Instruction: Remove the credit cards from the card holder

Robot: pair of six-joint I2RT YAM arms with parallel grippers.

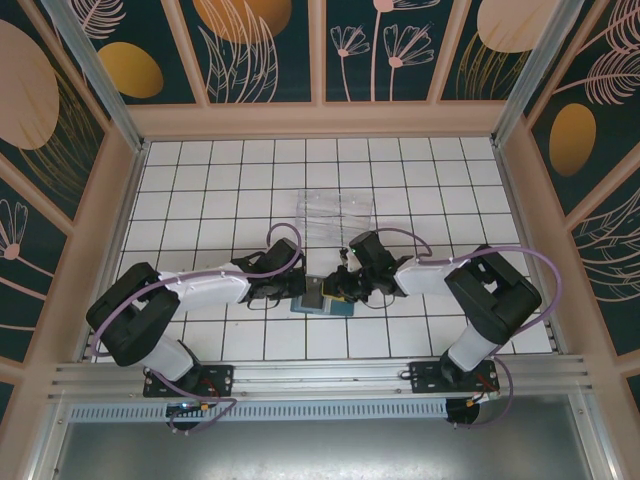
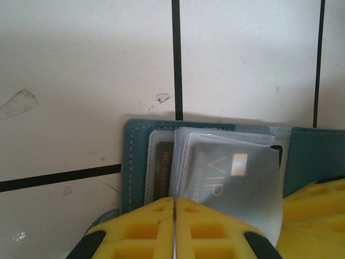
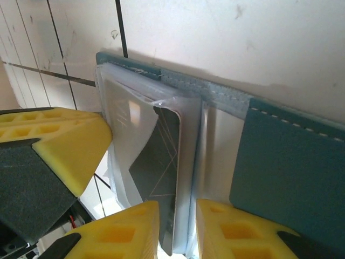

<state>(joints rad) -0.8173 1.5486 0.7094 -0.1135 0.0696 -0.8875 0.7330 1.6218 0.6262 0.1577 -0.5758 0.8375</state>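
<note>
The teal card holder (image 1: pixel 335 308) lies open on the white tiles between my two grippers. In the left wrist view its cover (image 2: pixel 137 162) frames clear sleeves that hold a greyish credit card marked VIP (image 2: pixel 232 172) and a dark card (image 2: pixel 163 164). My left gripper (image 2: pixel 175 216) is shut, and a clear sleeve's edge runs into the seam between its jaws. In the right wrist view, my right gripper (image 3: pixel 178 232) stands slightly open, with the edge of a dark card (image 3: pixel 161 156) and its sleeve in the gap. Beside it is the teal flap (image 3: pixel 285 162).
A clear plastic tray (image 1: pixel 335 212) lies on the tiles just beyond the grippers. Both arms reach inward, so the left gripper (image 1: pixel 293 290) and right gripper (image 1: pixel 338 287) are close together. Dark patterned walls border the tiled floor (image 1: pixel 200 180) on three sides.
</note>
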